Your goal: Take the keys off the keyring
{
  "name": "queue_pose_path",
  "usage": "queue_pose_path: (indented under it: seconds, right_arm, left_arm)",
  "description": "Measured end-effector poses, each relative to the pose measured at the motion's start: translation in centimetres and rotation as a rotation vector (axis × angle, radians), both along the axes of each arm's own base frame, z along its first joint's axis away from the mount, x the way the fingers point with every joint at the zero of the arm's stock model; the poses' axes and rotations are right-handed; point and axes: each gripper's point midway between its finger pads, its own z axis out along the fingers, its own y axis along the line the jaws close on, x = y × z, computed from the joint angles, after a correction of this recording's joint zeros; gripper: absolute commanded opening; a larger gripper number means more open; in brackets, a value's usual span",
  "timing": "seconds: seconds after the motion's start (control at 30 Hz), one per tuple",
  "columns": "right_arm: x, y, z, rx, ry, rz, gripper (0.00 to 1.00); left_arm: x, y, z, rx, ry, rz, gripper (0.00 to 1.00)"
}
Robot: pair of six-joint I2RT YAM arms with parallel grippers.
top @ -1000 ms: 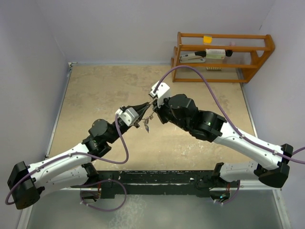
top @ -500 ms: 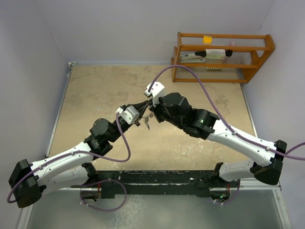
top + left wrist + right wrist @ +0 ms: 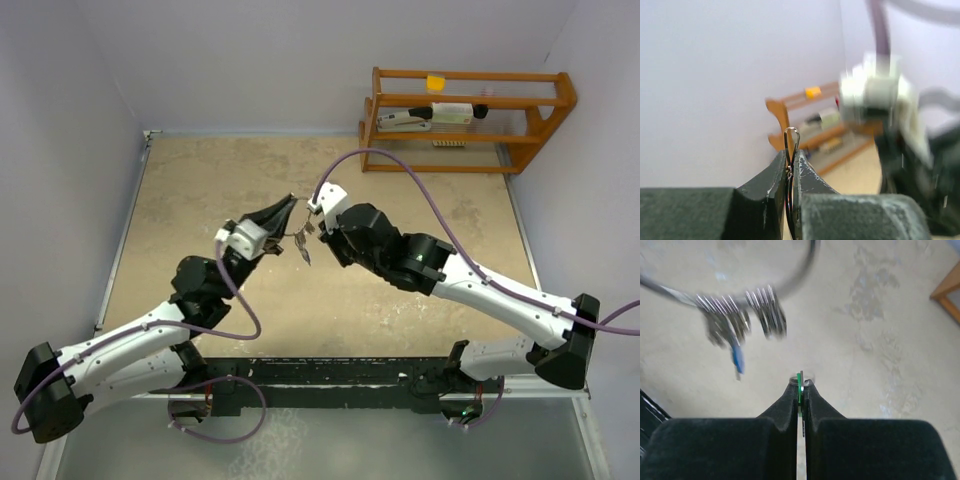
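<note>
Both grippers meet above the middle of the table. My left gripper (image 3: 791,155) is shut on the thin wire of the keyring (image 3: 791,131), a narrow loop of which sticks out past its tips. My right gripper (image 3: 800,382) is shut on the green-headed key (image 3: 799,385), seen edge-on between its pads. In the right wrist view the keyring (image 3: 790,282) is a blurred arc with several keys (image 3: 740,315) hanging from it, one with a blue head (image 3: 738,360). From above, the keys (image 3: 305,250) dangle between left gripper (image 3: 288,203) and right gripper (image 3: 312,228).
A wooden rack (image 3: 470,110) holding small items stands at the back right of the beige table (image 3: 200,190). Purple cables loop over both arms. The walls close in on the left, back and right.
The left gripper has swung up and toward the back left with the ring. The right arm has moved down. The hanging keys have shifted a little to the left.
</note>
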Motion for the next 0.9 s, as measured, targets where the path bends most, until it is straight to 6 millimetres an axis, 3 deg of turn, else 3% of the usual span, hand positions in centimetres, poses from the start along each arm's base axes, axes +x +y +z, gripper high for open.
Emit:
queue_pose_path:
  seconds: [0.1,0.17,0.3,0.5,0.7,0.8,0.9]
  right_arm:
    - [-0.4,-1.2,-3.6,-0.102,0.062,-0.007,0.0]
    - [-0.4,-1.2,-4.9,-0.14,0.087,-0.004,0.0]
    - [-0.3,-1.0,-5.3,-0.149,0.091,-0.001,0.0]
    - [0.6,-1.8,-4.5,-0.173,0.038,-0.046,0.0]
    - [2.4,-4.4,-1.0,-0.16,-0.079,-0.178,0.0]
    - [4.5,-6.9,0.7,-0.107,-0.097,-0.271,0.0]
    - [8.1,-11.3,1.1,-0.047,-0.077,-0.414,0.0]
  left_arm:
    - [-0.9,2.3,4.5,-0.153,-0.1,0.026,0.0]
    - [-1.8,3.2,6.7,-0.235,-0.154,0.019,0.0]
    - [-2.1,3.6,7.6,-0.272,-0.175,0.014,0.0]
    - [-1.4,3.4,6.4,-0.24,-0.131,0.038,0.0]
    - [-0.2,3.8,4.0,-0.2,-0.042,0.095,0.0]
    - [0.7,4.1,2.3,-0.177,0.031,0.145,0.0]
    - [1.7,4.3,0.2,-0.149,0.108,0.192,0.0]
